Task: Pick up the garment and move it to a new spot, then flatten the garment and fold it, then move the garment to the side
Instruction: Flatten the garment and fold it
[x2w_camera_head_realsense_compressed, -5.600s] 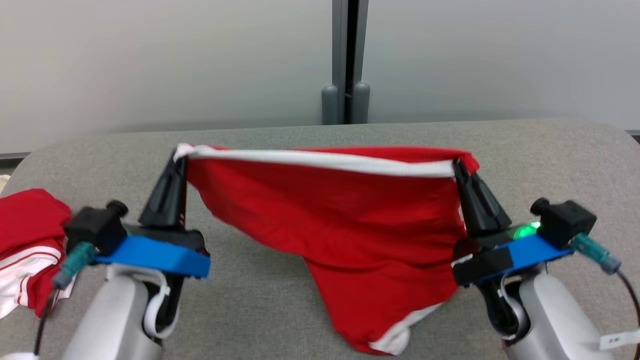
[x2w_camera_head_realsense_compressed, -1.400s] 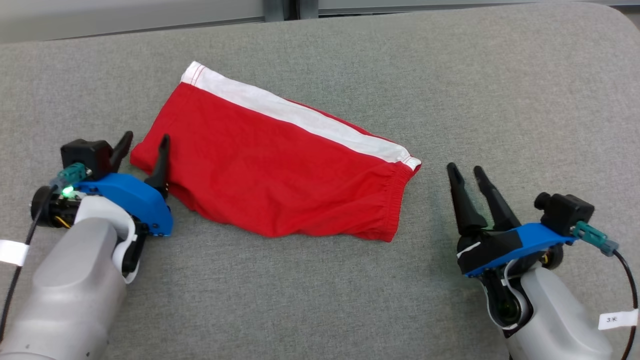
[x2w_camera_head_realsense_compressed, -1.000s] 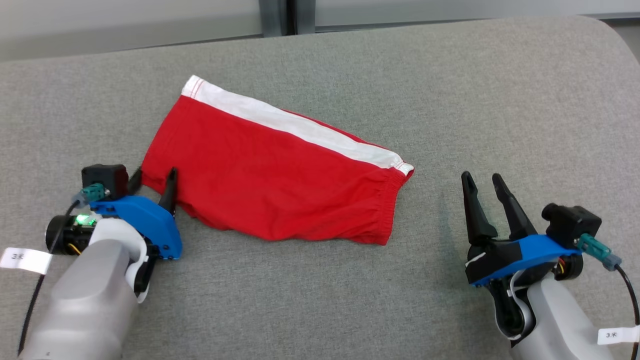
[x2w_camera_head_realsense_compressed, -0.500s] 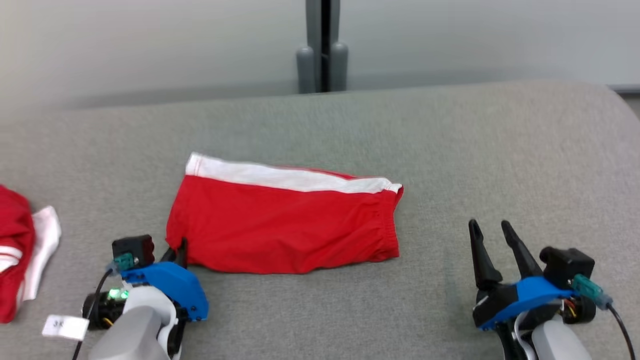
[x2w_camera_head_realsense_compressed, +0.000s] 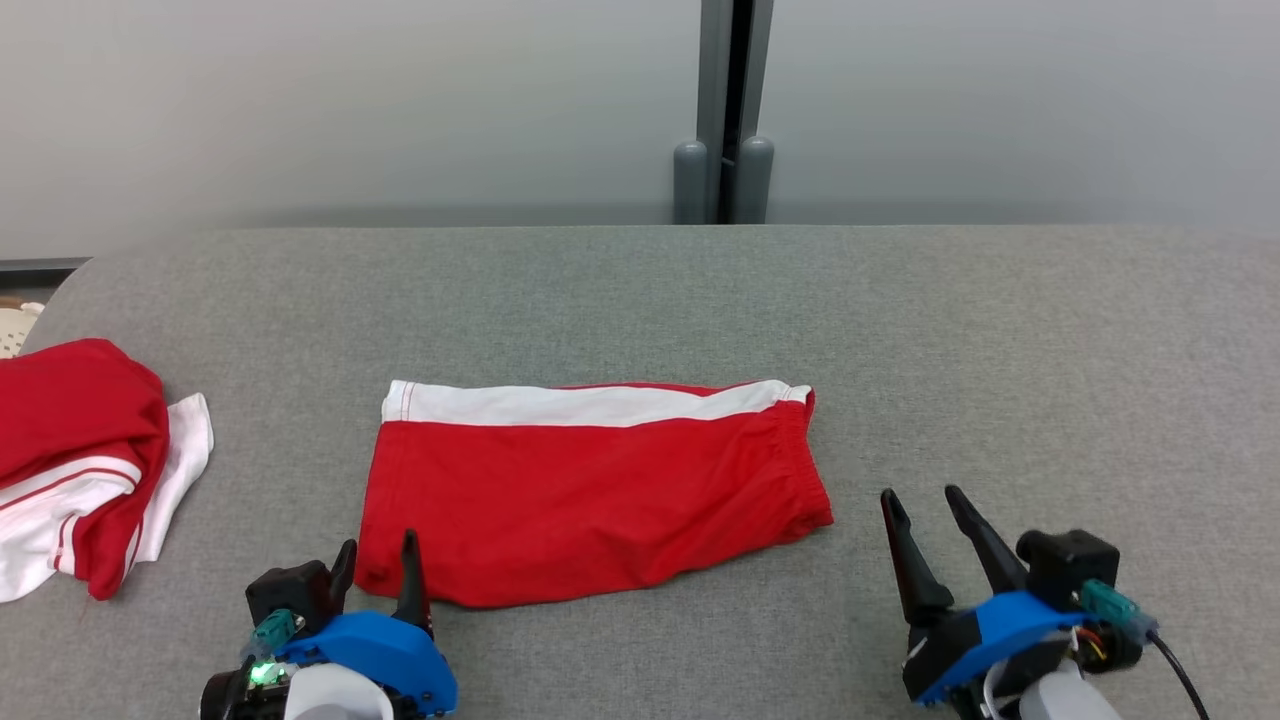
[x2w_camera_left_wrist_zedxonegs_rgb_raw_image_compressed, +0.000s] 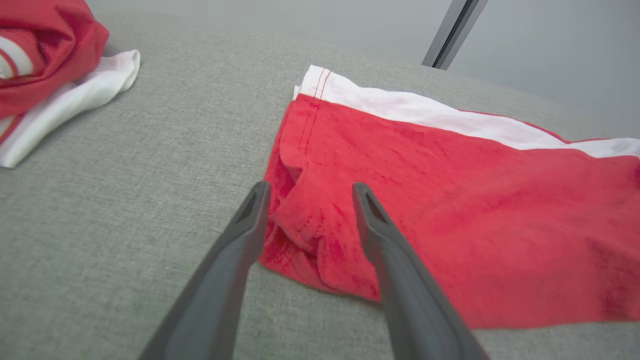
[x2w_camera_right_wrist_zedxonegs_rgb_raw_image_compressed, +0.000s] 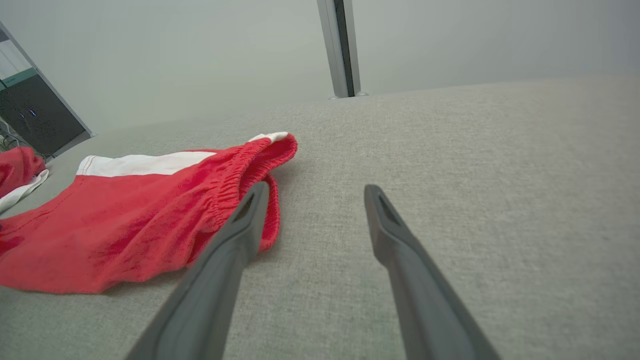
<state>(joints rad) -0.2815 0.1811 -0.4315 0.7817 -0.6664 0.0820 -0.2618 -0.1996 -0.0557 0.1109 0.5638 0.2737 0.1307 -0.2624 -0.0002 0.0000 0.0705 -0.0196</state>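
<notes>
Though garment (x2w_camera_head_realsense_compressed: 590, 490) lies flat: soft, light, limp; likely best pinched at corners nearest desk (x2w_camera_head_realsense_compressed: 1000, 330) front edge.
Left gripper (x2w_camera_head_realsense_compressed: 377, 542): jaws apart around one corner.
Right gripper (x2w_camera_head_realsense_compressed: 920, 494): spread, empty.

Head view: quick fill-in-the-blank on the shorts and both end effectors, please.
1. The stripe along the far edge of the red shorts is ____.
2. The left end effector sits at the shorts' near-left corner, jaws ____.
3. The right end effector is open and holds ____.
4. A second red-and-white garment lies bunched to the shorts' ____.
Missing words: white; open; nothing; left.
</notes>
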